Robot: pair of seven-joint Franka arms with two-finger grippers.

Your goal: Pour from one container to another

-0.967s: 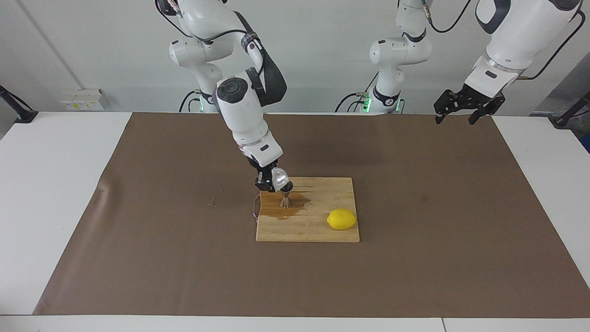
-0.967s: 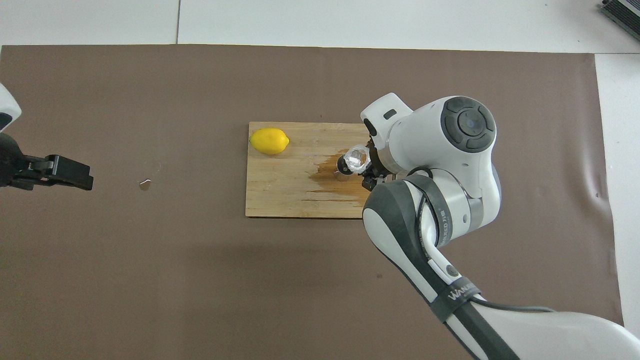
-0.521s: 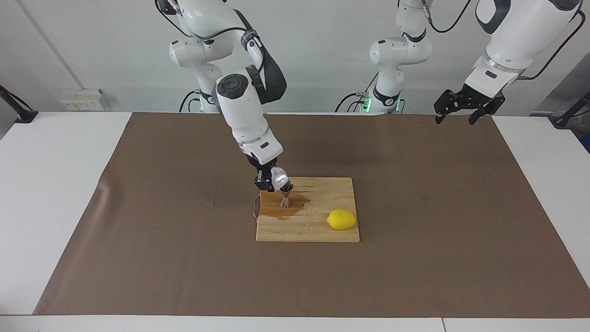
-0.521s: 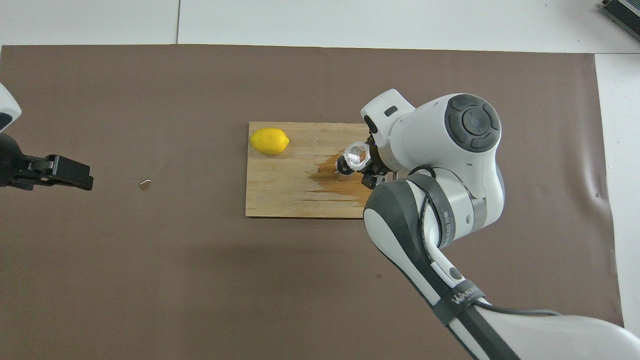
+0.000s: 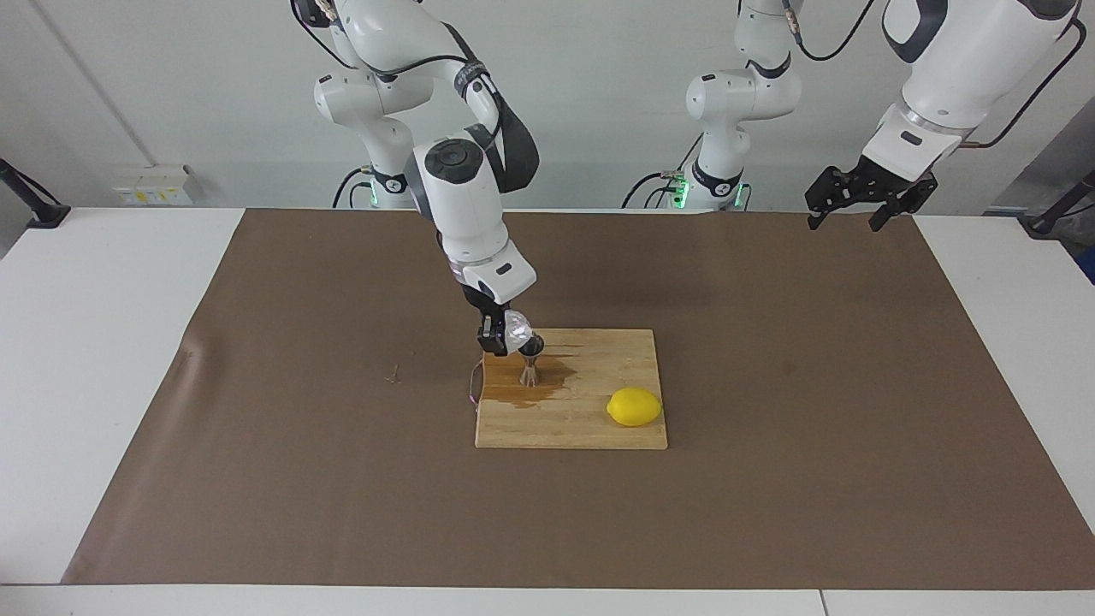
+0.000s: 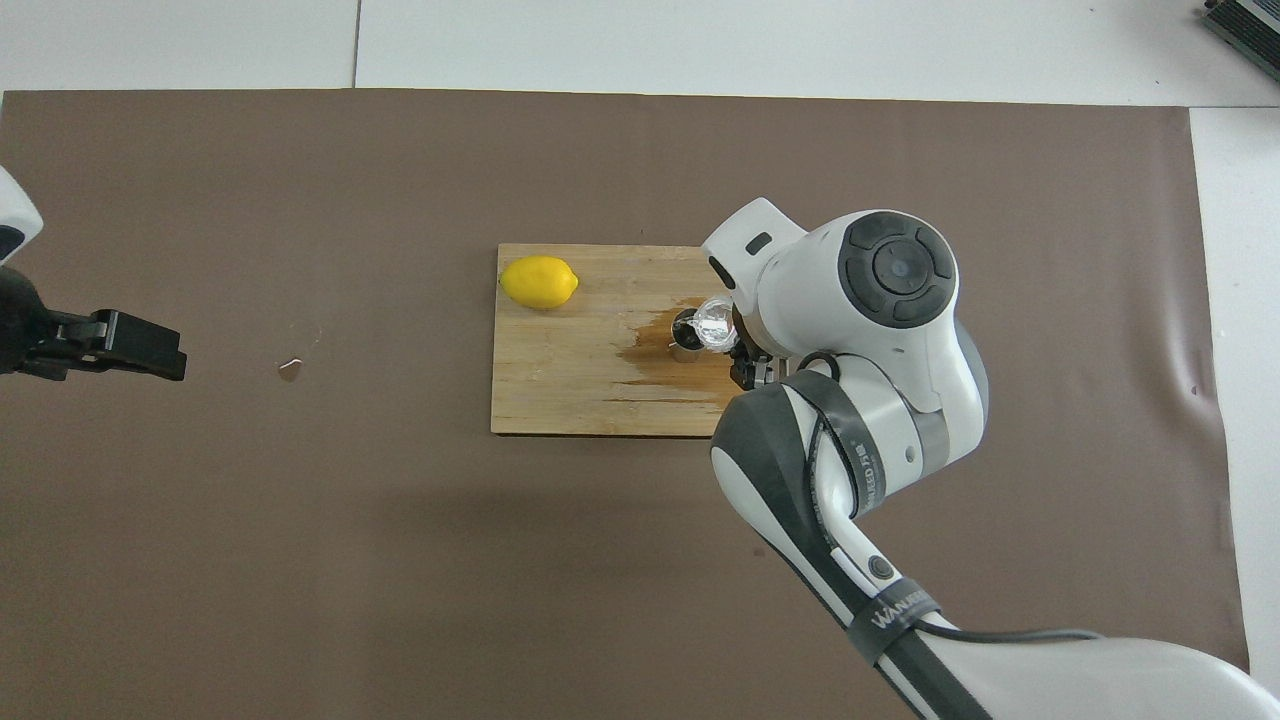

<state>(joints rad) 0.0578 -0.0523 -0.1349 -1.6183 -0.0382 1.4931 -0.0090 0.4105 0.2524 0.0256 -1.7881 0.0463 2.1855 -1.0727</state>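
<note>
Facing view shows the right gripper clenched on the clear cup, tipped over the steel jigger standing on the wet cutting board evidently for pouring, while the left gripper waits released, clear of the work.

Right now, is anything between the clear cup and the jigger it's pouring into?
Nothing visible is. The right gripper holds the clear cup tilted right over the jigger, which stands on the wet patch of the cutting board. The lemon lies aside on the board, and the left gripper waits open.
</note>
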